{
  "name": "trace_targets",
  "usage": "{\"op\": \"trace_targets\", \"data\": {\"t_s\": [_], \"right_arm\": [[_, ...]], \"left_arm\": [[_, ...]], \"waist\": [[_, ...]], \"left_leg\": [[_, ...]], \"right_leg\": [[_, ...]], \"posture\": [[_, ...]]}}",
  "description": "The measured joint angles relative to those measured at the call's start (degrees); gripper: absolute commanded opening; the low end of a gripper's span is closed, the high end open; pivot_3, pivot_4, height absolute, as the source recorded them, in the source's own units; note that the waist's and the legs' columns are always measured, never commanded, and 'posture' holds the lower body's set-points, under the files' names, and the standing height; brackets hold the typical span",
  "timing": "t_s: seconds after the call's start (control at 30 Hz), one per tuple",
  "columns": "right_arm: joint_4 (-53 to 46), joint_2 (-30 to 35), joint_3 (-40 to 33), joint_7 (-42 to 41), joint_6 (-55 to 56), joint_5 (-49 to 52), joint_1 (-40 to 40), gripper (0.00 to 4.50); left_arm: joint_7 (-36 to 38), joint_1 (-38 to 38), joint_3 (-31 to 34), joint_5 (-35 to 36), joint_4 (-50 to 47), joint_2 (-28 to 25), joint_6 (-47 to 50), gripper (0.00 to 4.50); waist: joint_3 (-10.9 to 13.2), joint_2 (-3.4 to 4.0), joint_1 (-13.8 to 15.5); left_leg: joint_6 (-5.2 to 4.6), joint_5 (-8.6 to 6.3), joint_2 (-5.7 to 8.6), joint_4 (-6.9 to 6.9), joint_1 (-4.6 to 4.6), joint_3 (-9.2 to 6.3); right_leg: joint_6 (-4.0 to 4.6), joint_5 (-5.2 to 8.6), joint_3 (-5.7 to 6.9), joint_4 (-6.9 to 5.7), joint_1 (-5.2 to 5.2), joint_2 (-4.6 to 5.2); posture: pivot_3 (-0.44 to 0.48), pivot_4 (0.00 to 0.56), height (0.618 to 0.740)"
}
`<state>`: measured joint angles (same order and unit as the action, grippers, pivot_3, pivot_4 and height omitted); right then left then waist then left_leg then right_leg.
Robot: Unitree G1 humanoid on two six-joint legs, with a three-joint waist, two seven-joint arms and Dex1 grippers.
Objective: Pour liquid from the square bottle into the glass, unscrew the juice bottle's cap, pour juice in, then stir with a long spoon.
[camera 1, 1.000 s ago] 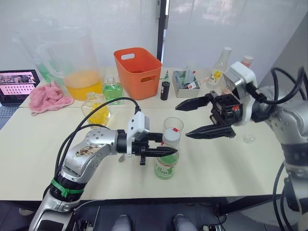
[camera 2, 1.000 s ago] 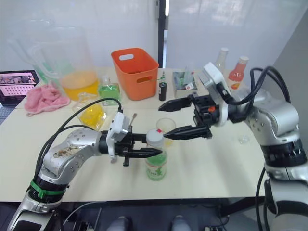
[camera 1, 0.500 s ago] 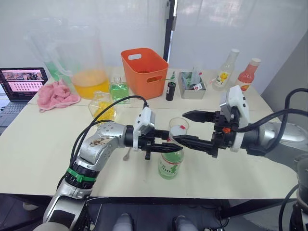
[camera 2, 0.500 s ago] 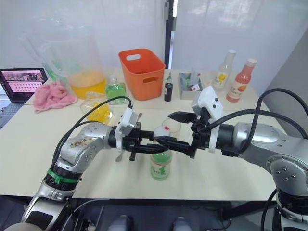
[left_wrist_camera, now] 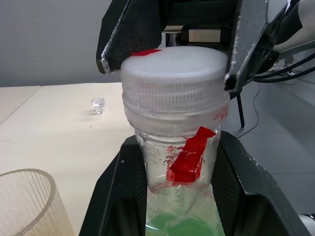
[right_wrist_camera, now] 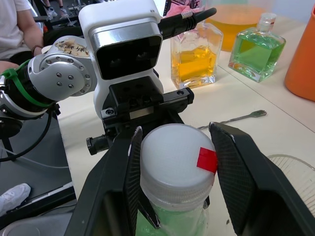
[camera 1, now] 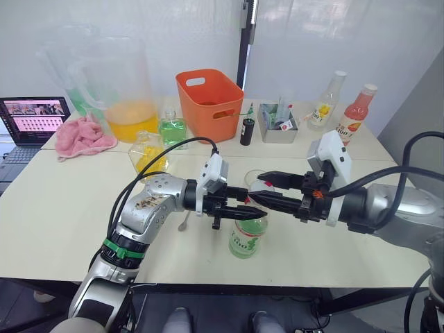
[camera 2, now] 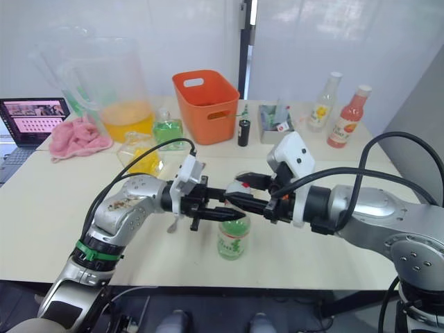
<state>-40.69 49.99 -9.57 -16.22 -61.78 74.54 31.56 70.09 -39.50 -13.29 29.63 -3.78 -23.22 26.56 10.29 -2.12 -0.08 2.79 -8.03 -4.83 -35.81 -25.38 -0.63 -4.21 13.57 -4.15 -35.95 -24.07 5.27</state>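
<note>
- Juice bottle [camera 1: 248, 236]: one, standing upright near the front of the worktop [camera 1: 55, 201], holding green liquid, with its white cap [right_wrist_camera: 174, 157] on; a red tape tab sits on the cap and another on the neck.
- Left tool [camera 1: 244, 213]: its two black fingers are clenched on the neck of the juice bottle just below the cap, one finger on each side, as the left wrist view shows.
- Right tool [camera 1: 267, 188]: its two fingers bracket the cap from the opposite side, one on each flank; whether they press on the cap cannot be told.
- Glass [camera 1: 256, 180]: one, ribbed and clear, standing just behind the juice bottle.
- Long spoon [right_wrist_camera: 239, 118]: one, lying flat on the worktop beside the left arm.
- Square bottles: two at the back of the worktop, one with yellow liquid [camera 1: 147, 152] and one with green liquid [camera 1: 172, 129].
- Pitchers [camera 1: 118, 87]: two clear ones at the back left; the nearer holds orange liquid.
- Orange basket [camera 1: 208, 103]: one, at the back centre.
- Tall bottles at the back right: two, one pale [camera 1: 327, 100] and one with reddish liquid [camera 1: 354, 114].
- Pink cloth [camera 1: 84, 135] and laptop [camera 1: 31, 118]: one of each, at the far left.
</note>
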Motion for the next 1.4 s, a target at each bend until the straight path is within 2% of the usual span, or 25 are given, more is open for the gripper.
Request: {"op": "trace_targets", "data": {"t_s": [0.23, 0.3, 0.43, 0.6, 0.8, 0.9, 1.03, 1.07, 1.23, 1.4], "right_arm": [[1.28, 0.25, 1.66, -3.02, 0.93, -1.02, 0.61, 1.65], [2.15, 0.92, 2.69, -6.43, 2.06, -2.8, 1.11, 1.65], [6.14, 2.79, 5.86, -19.58, 6.97, -9.4, 2.11, 1.65], [16.72, 3.01, 14.62, -43.52, 20.43, -23.19, 7.79, 1.65], [34.7, -2.62, 24.97, -68.11, 31.74, -34.59, 21.89, 1.65], [41.57, -4.16, 29.97, -73.7, 35.16, -36.51, 28.19, 1.65], [45.05, -4.27, 33.84, -74.17, 36.47, -35.38, 31.48, 1.65], [45.5, -4.25, 34.23, -74.19, 36.58, -35.09, 31.81, 2.66], [45.69, -4.49, 32.53, -74.11, 34.0, -34.57, 32.7, 4.39], [39.52, -2.42, 22.51, -70.24, 26.4, -30.15, 28.44, 4.5]], "left_arm": [[-1.29, 1.32, 0.71, 0.01, -1.96, -0.42, 0.79, 1.24], [-1.52, 1.63, 0.87, 0.03, -2.73, -0.79, 1.16, 1.24], [-1.99, 2.29, 0.78, -0.02, -4.84, -1.58, 1.99, 1.24], [-2.98, 3.83, 1.0, 0.03, -8.46, -3.19, 2.57, 1.24], [-4.67, 5.9, 1.93, 0.47, -12.45, -5.0, 3.88, 1.24], [-6.02, 6.52, 2.4, 0.93, -13.52, -5.76, 4.64, 1.24], [-7.03, 7.22, 3.16, 1.57, -13.97, -6.08, 5.31, 1.24], [-7.32, 7.26, 3.22, 1.71, -14.15, -6.11, 5.65, 1.24], [-8.3, 7.45, 2.78, 1.94, -15.46, -6.1, 6.14, 1.24], [-8.57, 7.24, 2.08, 1.98, -15.39, -5.65, 5.95, 1.24]], "waist": [[-0.02, 0.0, -0.2], [-0.02, 0.0, -0.3], [-0.03, 0.0, -0.62], [-0.03, 0.01, -1.03], [-0.03, 0.01, -1.87], [-0.03, 0.01, -2.17], [-0.03, 0.01, -2.23], [-0.03, 0.01, -2.26], [-0.02, 0.02, -2.16], [-0.02, 0.02, -1.52]], "left_leg": [[0.0, 0.0, -0.01, 0.01, 0.01, 0.0], [0.0, 0.0, -0.01, 0.0, 0.02, -0.01], [0.0, 0.0, -0.01, 0.01, 0.02, -0.01], [0.0, 0.0, -0.02, 0.07, 0.06, 0.0], [0.01, 0.0, -0.03, 0.07, 0.08, 0.0], [0.01, 0.0, -0.03, 0.13, 0.08, -0.01], [0.01, 0.0, -0.03, 0.17, 0.09, -0.01], [0.01, 0.0, -0.03, 0.17, 0.09, -0.01], [0.01, 0.0, -0.03, 0.17, 0.07, -0.01], [0.02, -0.01, -0.02, 0.24, 0.05, -0.01]], "right_leg": [[0.0, 0.0, 0.0, -0.01, 0.0, -0.01], [0.0, 0.0, 0.0, 0.0, 0.0, -0.01], [-0.01, 0.01, 0.0, 0.0, -0.01, -0.01], [-0.02, 0.01, 0.01, -0.01, -0.04, -0.04], [-0.02, 0.01, 0.01, -0.1, -0.09, -0.07], [-0.03, 0.03, 0.01, -0.13, -0.1, -0.07], [-0.03, 0.03, 0.01, -0.13, -0.11, -0.07], [-0.03, 0.03, 0.01, -0.13, -0.12, -0.07], [-0.03, 0.02, 0.01, -0.15, -0.15, -0.07], [-0.07, -0.01, 0.02, -0.13, -0.14, -0.06]], "posture": [[0.0, 0.15, 0.738], [0.0, 0.15, 0.738], [0.0, 0.15, 0.738], [0.0, 0.15, 0.738], [0.0, 0.15, 0.738], [0.0, 0.15, 0.738], [0.0, 0.15, 0.738], [0.0, 0.15, 0.738], [0.0, 0.15, 0.738], [0.0, 0.15, 0.738]]}}
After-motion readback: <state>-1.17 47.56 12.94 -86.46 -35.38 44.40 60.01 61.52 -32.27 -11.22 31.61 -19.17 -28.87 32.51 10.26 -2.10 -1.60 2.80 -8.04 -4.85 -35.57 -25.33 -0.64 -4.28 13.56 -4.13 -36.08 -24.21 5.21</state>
